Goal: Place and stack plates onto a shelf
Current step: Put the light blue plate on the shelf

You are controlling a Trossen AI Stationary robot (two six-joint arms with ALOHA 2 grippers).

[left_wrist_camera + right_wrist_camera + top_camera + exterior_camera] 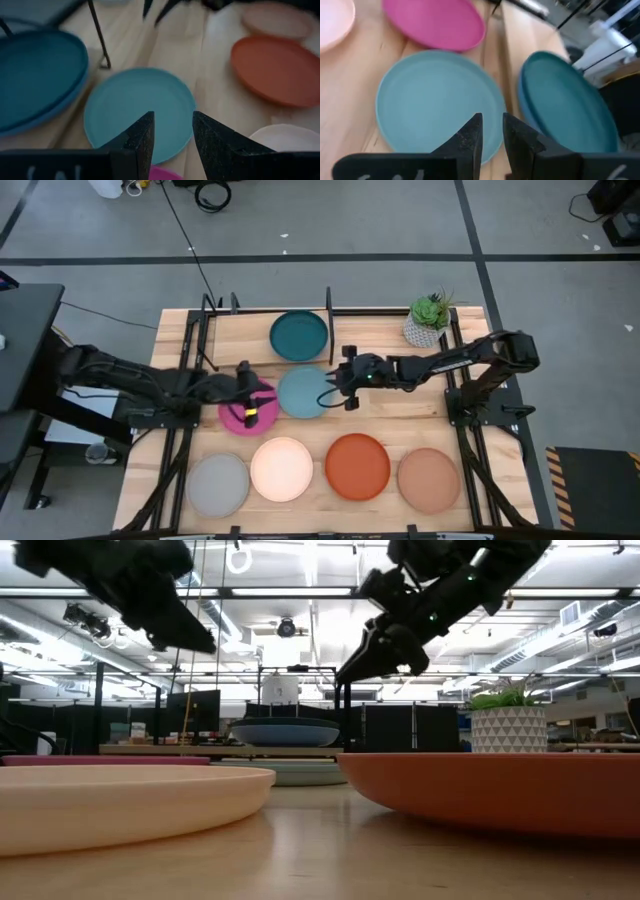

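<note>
On shelf (240, 330): dark teal plate (298, 335), round, shallow, seemingly stacked.

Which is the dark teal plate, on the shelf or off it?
On it. The dark teal plate lies flat on the shelf, inside its black frame, in the high view; a blue rim shows beneath it in both wrist views.

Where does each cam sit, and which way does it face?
High: overhead, straight down; both arms, left claw over pink plate, right claw over light blue plate.
Low: tabletop height, level across cream plate and orange plate; both claws overhead.
Left wrist: past its own fingers, down at light blue plate.
Right wrist: past its own fingers, same plate.
Shared: both wrists see light blue and dark teal plate.
</note>
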